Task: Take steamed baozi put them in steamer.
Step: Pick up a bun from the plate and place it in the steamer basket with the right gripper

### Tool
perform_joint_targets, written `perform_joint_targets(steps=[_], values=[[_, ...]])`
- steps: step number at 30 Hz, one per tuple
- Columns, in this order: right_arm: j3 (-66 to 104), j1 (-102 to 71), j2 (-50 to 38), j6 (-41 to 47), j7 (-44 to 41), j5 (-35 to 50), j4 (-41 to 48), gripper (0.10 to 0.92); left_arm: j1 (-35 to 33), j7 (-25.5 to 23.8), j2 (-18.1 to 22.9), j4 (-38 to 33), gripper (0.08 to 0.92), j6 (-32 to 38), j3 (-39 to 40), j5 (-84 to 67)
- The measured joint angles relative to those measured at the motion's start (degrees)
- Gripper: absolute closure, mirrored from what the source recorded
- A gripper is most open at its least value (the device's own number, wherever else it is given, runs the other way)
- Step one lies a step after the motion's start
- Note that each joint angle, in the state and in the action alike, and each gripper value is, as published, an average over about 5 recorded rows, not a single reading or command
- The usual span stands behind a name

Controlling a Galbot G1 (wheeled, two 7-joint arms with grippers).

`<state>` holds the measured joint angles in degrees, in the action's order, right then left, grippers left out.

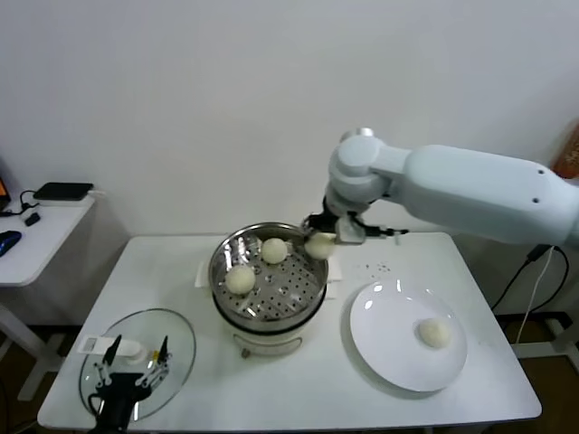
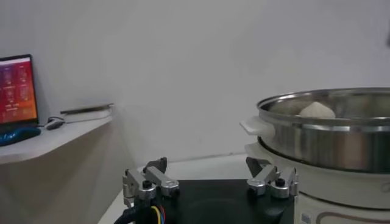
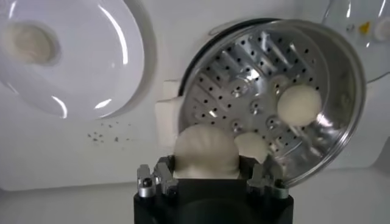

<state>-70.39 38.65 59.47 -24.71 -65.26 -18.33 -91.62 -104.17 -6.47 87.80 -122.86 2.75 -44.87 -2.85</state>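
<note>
The steamer (image 1: 268, 291) stands mid-table, its perforated tray (image 3: 244, 91) holding two baozi (image 1: 240, 279) (image 1: 274, 250). My right gripper (image 1: 320, 244) is shut on a third baozi (image 3: 206, 153) and holds it over the steamer's right rim. A fourth baozi (image 1: 434, 333) lies on the white plate (image 1: 389, 353) at the right; it also shows in the right wrist view (image 3: 27, 41). My left gripper (image 1: 134, 362) is open and empty, parked low at the table's front left, over the glass lid. The steamer's wall (image 2: 329, 143) shows in the left wrist view.
The round glass lid (image 1: 176, 339) lies flat at the front left of the white table (image 1: 163, 271). A side table (image 1: 41, 231) with a black device stands at the far left. Dark specks (image 1: 380, 268) dot the table behind the plate.
</note>
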Motion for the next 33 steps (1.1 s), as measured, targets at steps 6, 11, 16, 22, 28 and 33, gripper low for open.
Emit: perform_joint_targets(steps=[6,11,16,22,28,33], values=[[0.43,-2.81,5.72,0.55,-0.31,-0.51,2.31,0.338,-0.04,-0.14,0.02,-0.12,0.177,-0.18,0.15,0.27],[0.62,-5.28,9.47,0.58,-0.36,-1.12,4.35,0.338,0.00,-0.11,0.09,0.26,0.177,-0.17,0.06,0.31],[0.58,-7.50,12.04,0.82,-0.54,-1.42,5.80,0.336,-0.14,-0.12,0.10,0.59,0.177,-0.11,-0.05,0.24],[0.44,-9.77,14.17,1.10,-0.67,-1.62,6.88,0.330,0.05,-0.11,0.11,1.00,0.177,-0.14,-0.08,0.22],[-0.05,-11.06,15.06,1.01,-0.79,-1.75,7.30,0.330,0.14,-0.08,0.15,1.43,0.177,-0.10,-0.07,0.21],[-0.35,-11.99,15.43,0.98,-0.81,-1.82,7.45,0.330,0.09,-0.05,0.20,1.70,0.177,0.05,-0.06,0.19]])
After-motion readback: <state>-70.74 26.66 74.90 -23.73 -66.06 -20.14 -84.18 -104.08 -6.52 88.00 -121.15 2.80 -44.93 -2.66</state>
